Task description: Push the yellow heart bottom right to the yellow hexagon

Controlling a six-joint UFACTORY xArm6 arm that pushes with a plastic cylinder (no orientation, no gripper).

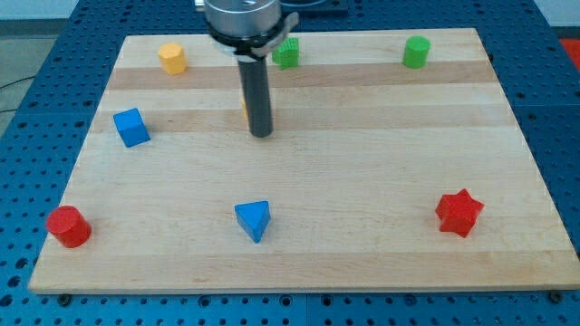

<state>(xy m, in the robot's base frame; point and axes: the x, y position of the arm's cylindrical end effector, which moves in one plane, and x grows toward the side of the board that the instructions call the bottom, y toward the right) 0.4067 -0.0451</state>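
Note:
The yellow hexagon (172, 58) sits near the view's top left of the wooden board (362, 181). The yellow heart (245, 110) is almost wholly hidden behind my rod; only a thin yellow-orange sliver shows at the rod's left edge. My tip (261, 134) rests on the board just in front of and to the right of that sliver, well to the right of and below the hexagon.
A blue cube (131, 127) lies at the left. A red cylinder (69, 225) is at the bottom left, a blue triangle (254, 220) at bottom middle, a red star (459, 213) at bottom right. Two green blocks (286, 52) (416, 52) sit along the top.

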